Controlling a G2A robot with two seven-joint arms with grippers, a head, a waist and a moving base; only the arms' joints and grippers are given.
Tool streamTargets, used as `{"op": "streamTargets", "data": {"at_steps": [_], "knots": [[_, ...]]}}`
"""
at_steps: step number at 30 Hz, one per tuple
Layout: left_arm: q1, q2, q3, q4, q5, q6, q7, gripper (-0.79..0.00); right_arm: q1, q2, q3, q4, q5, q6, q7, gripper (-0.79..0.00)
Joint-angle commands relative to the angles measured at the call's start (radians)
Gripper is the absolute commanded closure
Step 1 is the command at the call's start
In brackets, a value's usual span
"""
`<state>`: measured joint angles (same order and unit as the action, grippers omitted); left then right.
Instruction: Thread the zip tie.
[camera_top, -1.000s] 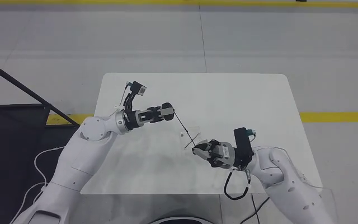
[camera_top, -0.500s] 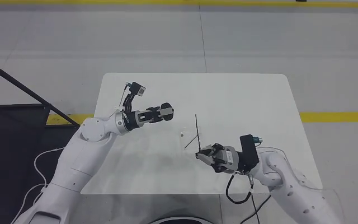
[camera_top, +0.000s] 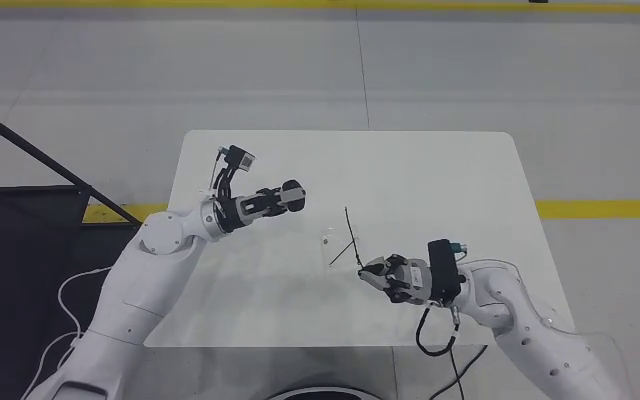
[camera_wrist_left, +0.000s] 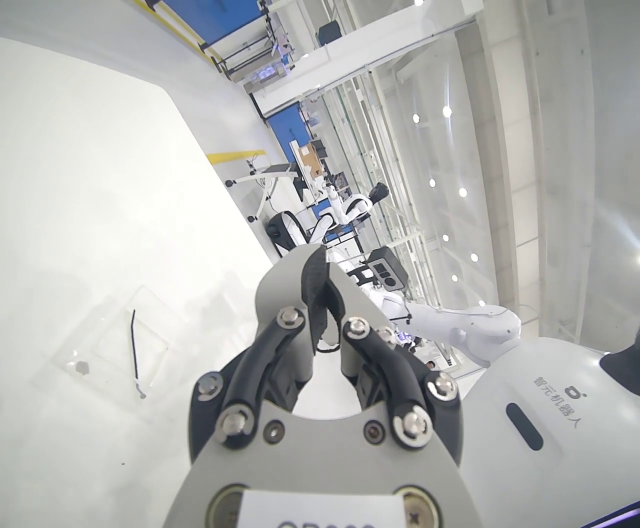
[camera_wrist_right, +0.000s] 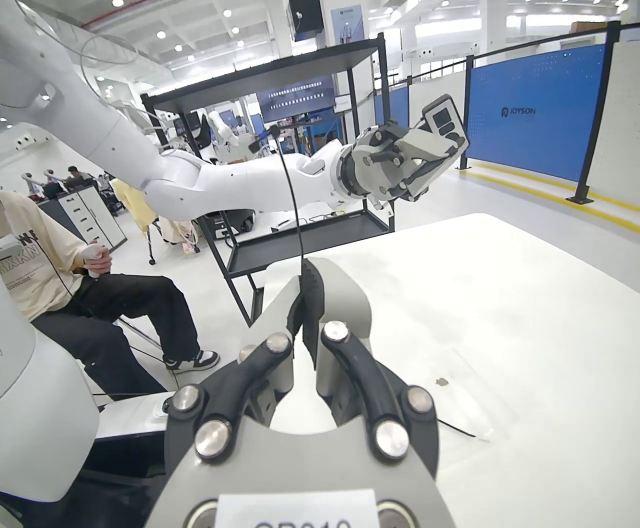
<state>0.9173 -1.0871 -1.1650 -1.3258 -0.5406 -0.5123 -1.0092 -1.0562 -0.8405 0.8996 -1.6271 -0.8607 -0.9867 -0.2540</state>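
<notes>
Zip tie (camera_wrist_right: 293, 200) is clamped at its lower end in my right gripper (camera_wrist_right: 304, 280), fingers closed hard on the strap. Strap stands nearly upright out of the fingertips, slightly bowed, with a small knob at the free top end. Seen from above, that gripper sits over the near part of the table (camera_top: 450, 170), a bit right of centre, and the strap leans away toward the far side. My left gripper (camera_wrist_left: 320, 282) has its pads pressed together; a thin dark loop shows behind the pads, can't tell what it is. It hangs above the table left of centre, tips aimed toward the right side, apart from the strap's free end. Between the two grippers a clear plastic bag (camera_wrist_left: 107, 320) lies flat on the table. Second black tie (camera_wrist_left: 134, 345) lies within the bag's outline; inside or on top, can't tell. Small grey bit (camera_wrist_left: 80, 367) sits near it, also within the outline. From above, the held strap crosses near the second tie's far end; held one is up in the air, the other is flat on the surface.
</notes>
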Motion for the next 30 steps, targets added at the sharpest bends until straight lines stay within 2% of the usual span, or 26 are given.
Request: {"op": "streamTargets", "data": {"at_steps": [1, 7, 18, 19, 20, 21, 24, 30], "knots": [[0.004, -0.001, 0.003, -0.012, -0.036, 0.005, -0.043, -0.785, -0.01, 0.001, 0.01, -0.016, 0.01, 0.01, 0.024, 0.0], [0.014, -0.003, 0.018, -0.043, -0.109, -0.029, -0.171, -0.785, -0.021, -0.003, 0.021, -0.024, 0.049, 0.013, 0.076, 0.0], [0.0, -0.022, 0.074, -0.07, -0.119, -0.036, -0.162, -0.785, 0.011, -0.028, -0.003, -0.008, 0.107, 0.019, 0.172, 0.0], [-0.004, -0.024, 0.08, -0.068, -0.111, -0.036, -0.158, -0.69, 0.013, -0.03, -0.004, -0.005, 0.111, 0.02, 0.177, 0.0], [-0.008, -0.026, 0.087, -0.066, -0.105, -0.036, -0.153, -0.656, 0.016, -0.033, -0.006, -0.003, 0.113, 0.019, 0.183, 0.0], [-0.012, -0.028, 0.093, -0.064, -0.102, -0.033, -0.15, -0.526, 0.018, -0.035, -0.007, 0.0, 0.116, 0.017, 0.187, 0.0], [-0.025, -0.034, 0.108, -0.051, -0.083, -0.029, -0.135, -0.388, 0.024, -0.041, -0.01, 0.007, 0.122, 0.013, 0.198, 0.0], [-0.038, -0.044, 0.122, -0.03, -0.062, -0.036, -0.087, -0.323, 0.032, -0.052, -0.01, 0.023, 0.129, 0.003, 0.211, 0.0]]}}
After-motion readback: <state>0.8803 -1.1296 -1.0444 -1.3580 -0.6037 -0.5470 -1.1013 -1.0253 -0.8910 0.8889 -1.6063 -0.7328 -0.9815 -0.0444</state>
